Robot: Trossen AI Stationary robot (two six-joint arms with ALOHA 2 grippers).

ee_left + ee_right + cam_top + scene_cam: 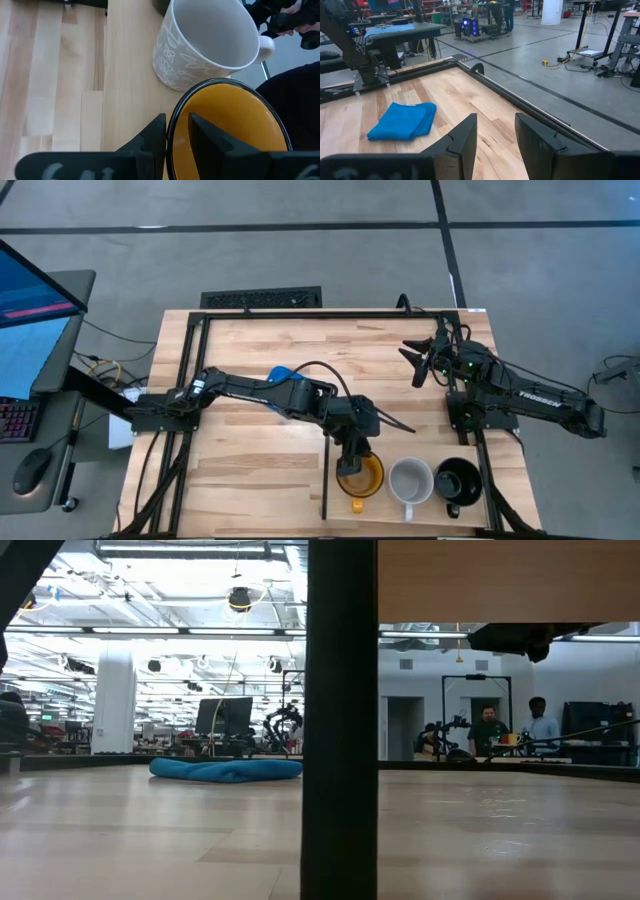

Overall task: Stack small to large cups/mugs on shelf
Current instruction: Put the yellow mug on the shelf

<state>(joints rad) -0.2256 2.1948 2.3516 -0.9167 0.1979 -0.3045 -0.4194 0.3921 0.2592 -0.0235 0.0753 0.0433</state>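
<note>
Three mugs stand in a row on the shelf (430, 445), to the right of its thin black divider strip (325, 470). From left to right they are the amber-yellow one (362, 478), the pale grey-white one (410, 480) and the black one (458, 480). My left gripper (352, 458) reaches in from the table's left and is shut on the amber mug (235, 120). Just beyond it in the left wrist view is the patterned white mug (200, 45). My right gripper (418, 360) waits open in the air at the far right, away from the mugs. My left gripper holds the amber mug by its dark rim (171, 122), on the side toward the middle of the table. One finger (202, 130) is inside the mug and the other (154, 135) is outside. The fingers slant down from above and from the table's left. The mug sits upright, mouth up; its bottom is hidden.
A folded blue cloth (282, 375) lies on the wood at the middle, under the left arm. A black metal frame (300, 315) runs round the tabletop. The bare wood left of the divider (250, 480) holds nothing. People stand in the room far behind (510, 725).
</note>
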